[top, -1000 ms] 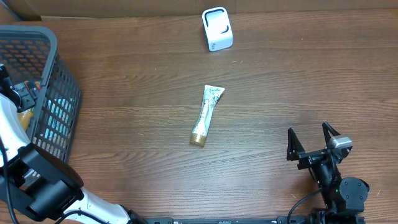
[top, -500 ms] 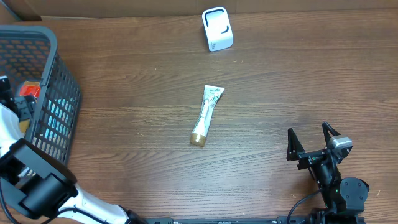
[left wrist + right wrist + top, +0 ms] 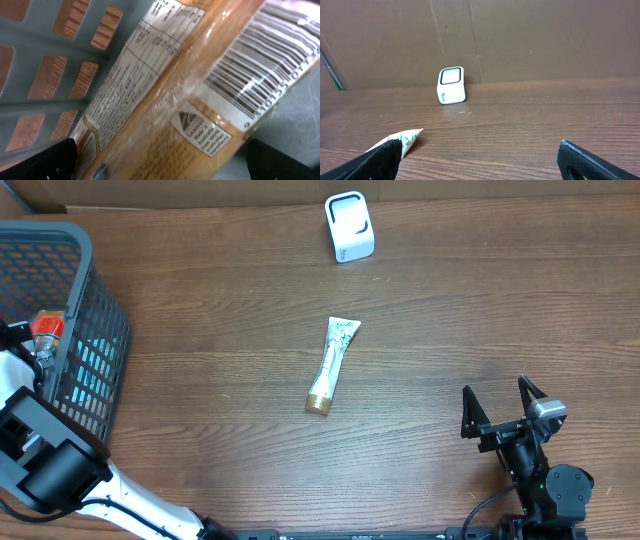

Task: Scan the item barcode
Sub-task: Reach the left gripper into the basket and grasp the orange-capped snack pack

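Note:
An orange packet [image 3: 190, 100] with a black barcode [image 3: 260, 70] on a white label fills the left wrist view. It lies against the grey basket wall [image 3: 55, 55]. My left gripper [image 3: 160, 162] is open, a finger on each side of the packet. From overhead the left gripper [image 3: 35, 345] sits inside the dark basket [image 3: 75, 240], beside a red-topped item [image 3: 47, 325]. The white scanner [image 3: 349, 226] [image 3: 451, 85] stands at the far middle. A white and green tube [image 3: 333, 365] [image 3: 402, 139] lies mid-table. My right gripper [image 3: 497, 402] [image 3: 480, 162] rests open at the front right, holding nothing.
The basket takes up the table's left edge. A brown cardboard wall [image 3: 520, 35] stands behind the scanner. Bare wooden tabletop [image 3: 480, 310] lies between the tube and the right gripper.
The left arm has shifted toward the front left at the basket, and the red-topped item now shows more. The right arm, tube and scanner have not moved.

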`<control>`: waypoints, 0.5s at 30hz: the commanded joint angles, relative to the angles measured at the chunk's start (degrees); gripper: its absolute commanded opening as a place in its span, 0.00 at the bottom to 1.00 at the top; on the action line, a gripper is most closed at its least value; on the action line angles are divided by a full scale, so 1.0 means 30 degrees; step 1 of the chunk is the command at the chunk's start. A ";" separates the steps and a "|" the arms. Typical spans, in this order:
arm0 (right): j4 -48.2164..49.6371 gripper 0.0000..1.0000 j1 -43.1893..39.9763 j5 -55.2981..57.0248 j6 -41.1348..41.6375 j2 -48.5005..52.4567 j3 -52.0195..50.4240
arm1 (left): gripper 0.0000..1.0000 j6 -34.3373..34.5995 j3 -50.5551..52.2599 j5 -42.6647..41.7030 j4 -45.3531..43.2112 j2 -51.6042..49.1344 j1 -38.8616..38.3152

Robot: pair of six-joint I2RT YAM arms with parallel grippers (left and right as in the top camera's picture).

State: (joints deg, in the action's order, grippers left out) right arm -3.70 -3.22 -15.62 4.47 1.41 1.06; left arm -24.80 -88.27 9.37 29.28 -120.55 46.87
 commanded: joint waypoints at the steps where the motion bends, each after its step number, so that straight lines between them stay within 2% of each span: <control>1: 0.0095 1.00 0.0087 0.0175 -0.0007 -0.0029 -0.0175 | 0.96 -0.0124 0.0408 -0.0219 0.0634 -0.2106 0.0022; 3: 0.0095 1.00 0.0087 0.0175 -0.0007 -0.0029 -0.0175 | 0.86 0.0066 0.0408 -0.0568 0.0692 -0.2295 0.0015; 5: 0.0095 1.00 0.0087 0.0175 -0.0007 -0.0029 -0.0175 | 0.62 0.0066 0.0408 -0.1144 0.0721 -0.2302 0.0007; 7: 0.0095 1.00 0.0087 0.0175 -0.0015 -0.0029 -0.0175 | 0.30 0.0066 0.0408 -0.1770 0.0714 -0.2302 0.0007; 9: 0.0095 1.00 0.0087 0.0175 -0.0007 -0.0029 -0.0175 | 0.08 0.0058 0.0408 -0.2135 0.0699 -0.2302 0.0007; 10: 0.0095 1.00 0.0087 0.0175 -0.0007 -0.0029 -0.0175 | 0.04 0.0080 0.0401 -0.2208 0.0678 -0.2295 0.0007; 15: 0.0095 1.00 0.0087 0.0175 -0.0015 -0.0029 -0.0175 | 0.04 0.0430 -0.0029 -0.3534 0.1042 -0.1989 -0.0022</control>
State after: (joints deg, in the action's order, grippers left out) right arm -3.68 -3.22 -15.62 4.49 1.41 1.06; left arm -30.00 -91.18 7.60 28.88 -121.99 46.92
